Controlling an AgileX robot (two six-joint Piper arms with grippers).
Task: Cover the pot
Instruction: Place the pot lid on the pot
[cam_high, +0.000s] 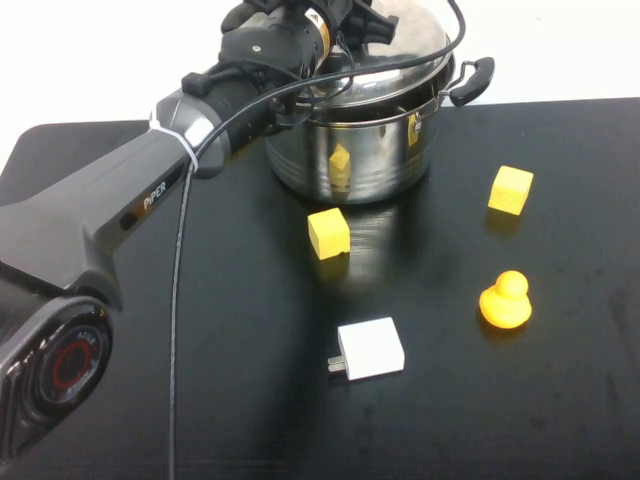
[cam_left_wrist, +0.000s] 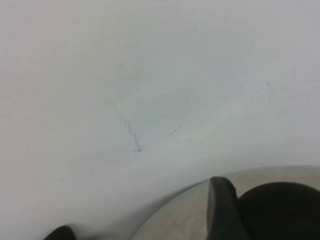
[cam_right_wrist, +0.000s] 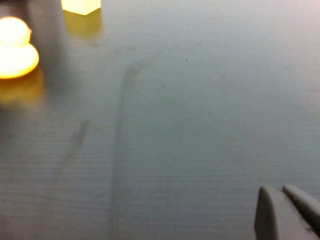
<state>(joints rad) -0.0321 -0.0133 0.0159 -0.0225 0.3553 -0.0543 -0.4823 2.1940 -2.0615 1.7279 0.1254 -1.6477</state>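
My left end effector grips the lid, tilted directly over the pot; my right end effector sits closed, well above the tabletop.

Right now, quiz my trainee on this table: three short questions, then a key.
1. True or false: the lid sits flat and closed on the pot.
2. Which lies nearest the robot's side? A) duck B) white charger C) pot
3. Which gripper is at the lid?

Key:
1. False; it is tilted, with a gap showing.
2. B.
3. The left gripper, up over the pot. The right gripper is well above the dark table, away from the duck.
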